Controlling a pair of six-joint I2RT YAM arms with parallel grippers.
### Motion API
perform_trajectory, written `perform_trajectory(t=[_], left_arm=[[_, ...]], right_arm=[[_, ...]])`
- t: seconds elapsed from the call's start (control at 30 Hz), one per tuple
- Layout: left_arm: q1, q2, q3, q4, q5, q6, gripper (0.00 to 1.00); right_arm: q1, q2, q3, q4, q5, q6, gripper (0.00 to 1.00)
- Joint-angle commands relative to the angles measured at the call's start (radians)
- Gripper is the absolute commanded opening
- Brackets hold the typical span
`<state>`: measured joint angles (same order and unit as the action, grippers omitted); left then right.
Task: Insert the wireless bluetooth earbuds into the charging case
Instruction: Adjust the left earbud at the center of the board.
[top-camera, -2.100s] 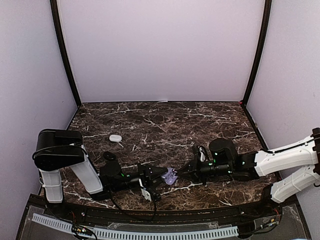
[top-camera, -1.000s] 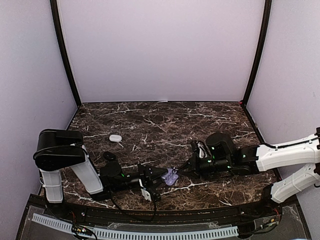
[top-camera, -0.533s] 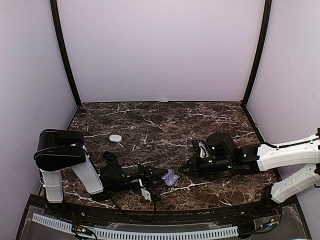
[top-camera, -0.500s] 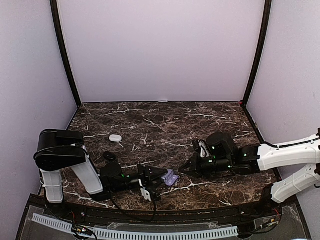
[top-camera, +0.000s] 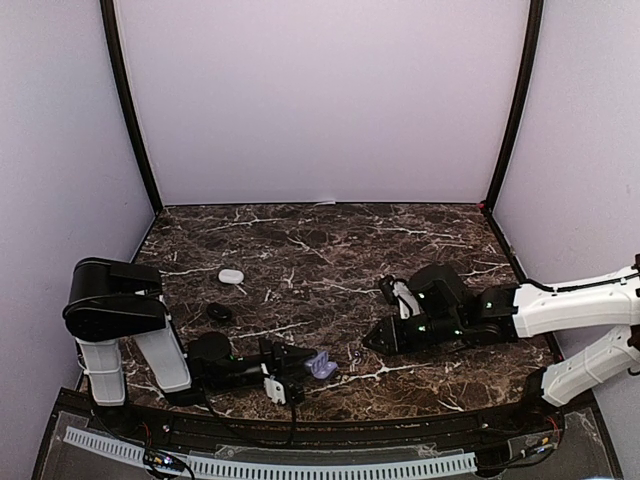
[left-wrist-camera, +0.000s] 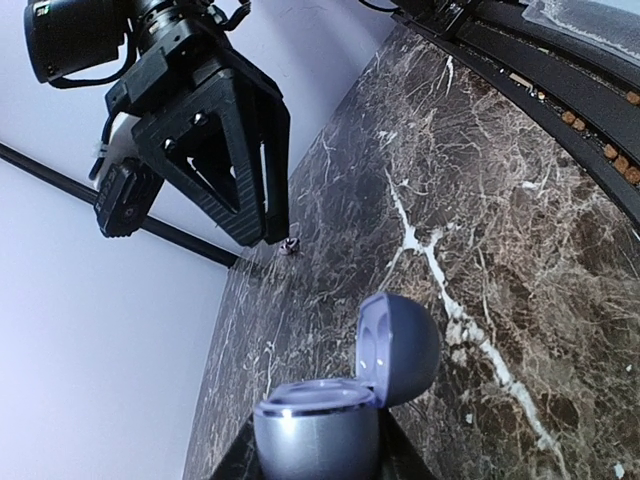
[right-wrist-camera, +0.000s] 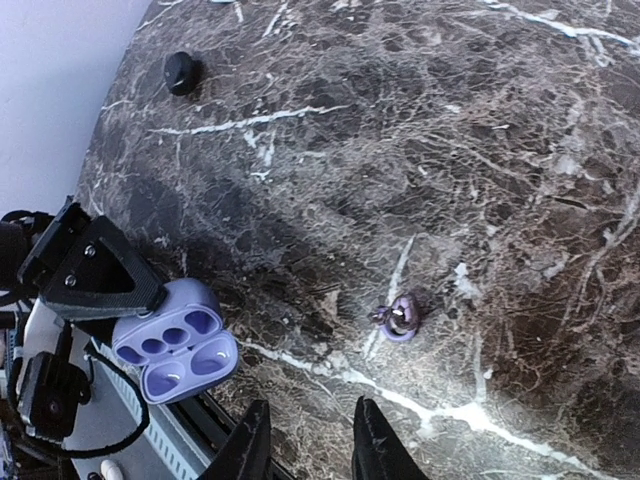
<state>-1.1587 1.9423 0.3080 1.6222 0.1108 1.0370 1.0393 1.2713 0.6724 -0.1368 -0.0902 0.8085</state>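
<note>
My left gripper (top-camera: 298, 362) is shut on the purple charging case (top-camera: 322, 366) and holds it low near the table's front edge. The case's lid (left-wrist-camera: 400, 345) stands open. Its earbud sockets look empty in the right wrist view (right-wrist-camera: 178, 340). A purple earbud (top-camera: 356, 352) lies on the marble between the grippers. It also shows in the right wrist view (right-wrist-camera: 400, 316) and the left wrist view (left-wrist-camera: 290, 245). My right gripper (right-wrist-camera: 308, 440) is open and empty, its tips just right of the earbud (top-camera: 372, 340).
A white case (top-camera: 231, 275) lies at the left middle of the table. A small black round case (top-camera: 219, 312) lies nearer the left arm and also shows in the right wrist view (right-wrist-camera: 180, 72). A black rail (top-camera: 400, 420) runs along the front edge.
My left gripper has drawn the case left, away from the right gripper. A purple earbud now lies on the table between them. The right gripper has pulled back slightly to the right.
</note>
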Motion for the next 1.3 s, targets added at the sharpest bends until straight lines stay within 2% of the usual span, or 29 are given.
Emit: perform_trajectory(t=[0.0, 0.17, 0.27, 0.37, 0.47, 0.7, 0.97, 1.27], left_arm=[[0.004, -0.055, -0.014, 0.211, -0.017, -0.052, 0.02], [0.004, -0.078, -0.029, 0.209, -0.034, -0.048, 0.02], [0.007, -0.078, -0.037, 0.209, -0.047, -0.029, 0.02], [0.018, -0.078, -0.041, 0.211, -0.053, -0.020, 0.02], [0.024, -0.077, -0.042, 0.211, -0.051, -0.009, 0.02], [0.024, -0.072, -0.056, 0.211, -0.047, 0.021, 0.02], [0.024, -0.069, -0.071, 0.211, -0.035, 0.020, 0.02], [0.024, -0.092, -0.092, 0.211, -0.039, 0.031, 0.02]], right_arm=[[-0.004, -0.041, -0.073, 0.191, -0.079, -0.044, 0.31], [-0.004, -0.028, -0.074, 0.175, -0.067, -0.035, 0.40], [-0.005, 0.003, -0.062, 0.104, -0.013, 0.022, 0.40], [-0.004, 0.031, -0.059, 0.057, 0.031, 0.095, 0.33], [-0.004, 0.069, -0.087, 0.090, 0.023, 0.151, 0.30], [0.005, 0.192, -0.079, 0.154, 0.047, 0.246, 0.15], [0.046, 0.306, 0.001, 0.141, 0.095, 0.270, 0.12], [0.050, 0.354, 0.039, 0.102, 0.136, 0.269, 0.11]])
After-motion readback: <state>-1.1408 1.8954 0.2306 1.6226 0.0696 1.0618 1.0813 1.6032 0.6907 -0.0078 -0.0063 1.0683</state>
